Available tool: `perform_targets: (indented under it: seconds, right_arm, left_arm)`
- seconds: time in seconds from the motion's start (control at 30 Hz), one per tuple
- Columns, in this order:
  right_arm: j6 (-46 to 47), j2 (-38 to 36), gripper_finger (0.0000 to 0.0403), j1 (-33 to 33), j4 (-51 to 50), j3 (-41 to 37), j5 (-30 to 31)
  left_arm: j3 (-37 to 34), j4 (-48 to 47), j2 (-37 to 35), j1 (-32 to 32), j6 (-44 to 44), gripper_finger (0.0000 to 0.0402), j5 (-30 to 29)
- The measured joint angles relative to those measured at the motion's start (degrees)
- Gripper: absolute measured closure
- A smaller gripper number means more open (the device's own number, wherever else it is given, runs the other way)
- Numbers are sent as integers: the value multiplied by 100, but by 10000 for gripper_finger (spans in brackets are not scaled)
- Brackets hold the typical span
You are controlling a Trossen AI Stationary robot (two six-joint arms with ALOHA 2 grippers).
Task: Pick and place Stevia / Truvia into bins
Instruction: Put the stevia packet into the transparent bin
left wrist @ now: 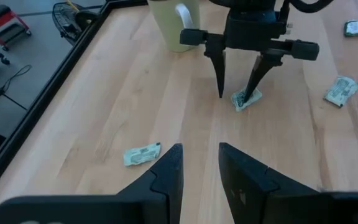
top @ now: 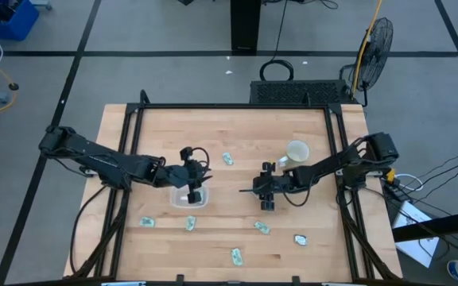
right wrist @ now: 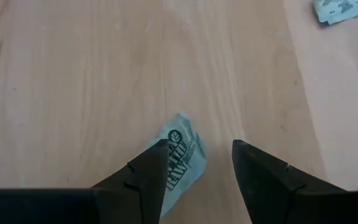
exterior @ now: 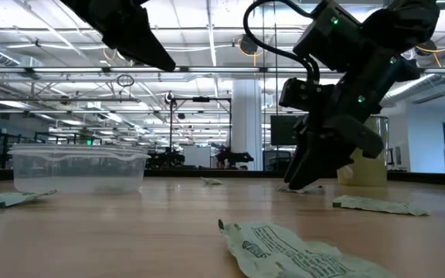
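The clear plastic tub (top: pixel 189 197) (exterior: pixel 76 168) stands on the wooden table left of centre. My left gripper (top: pixel 192 189) (left wrist: pixel 201 155) hangs open above it and holds nothing. My right gripper (top: pixel 267 200) (right wrist: pixel 197 168) is open and points down at the table's middle, over one green-and-white sachet (right wrist: pixel 182 152) (left wrist: pixel 247 101) lying flat. One finger is over the sachet, the other over bare wood. Several more sachets lie flat: one (top: pixel 227 159) behind the tub, others (top: pixel 146 222) (top: pixel 190 224) (top: pixel 261 227) (top: pixel 300 238) (top: pixel 236 256) toward the near edge. My right gripper comes from above, pointing down, jaws open. One fingertip (left wrist: pixel 248 87) stands on the sachet's edge (left wrist: pixel 243 99); the sachet lies flat on the table, partly under that finger (right wrist: pixel 148 174). The other fingertip (left wrist: pixel 220 90) is beside it over bare wood.
A white mug (top: pixel 296 152) (left wrist: pixel 173 25) stands just behind the right arm. A black frame rail (top: pixel 237 106) runs round the table. Open wood lies between the two grippers and along the table's far part.
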Motion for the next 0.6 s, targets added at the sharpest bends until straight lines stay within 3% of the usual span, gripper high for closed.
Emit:
perform_targets:
  seconds: [0.17, 0.47, 0.6]
  right_arm:
    - [-9, -17, 263, -1, 21, -5, -7]
    - [-24, -17, 391, -5, 18, -12, -12]
    - [-79, -37, 393, -5, 95, -17, -7]
  left_arm:
    - [-2, -12, 0, 0, -32, 293, 3]
    - [-4, -11, 1, 0, -196, 293, 6]
    - [-4, -10, 2, 0, -354, 293, 20]
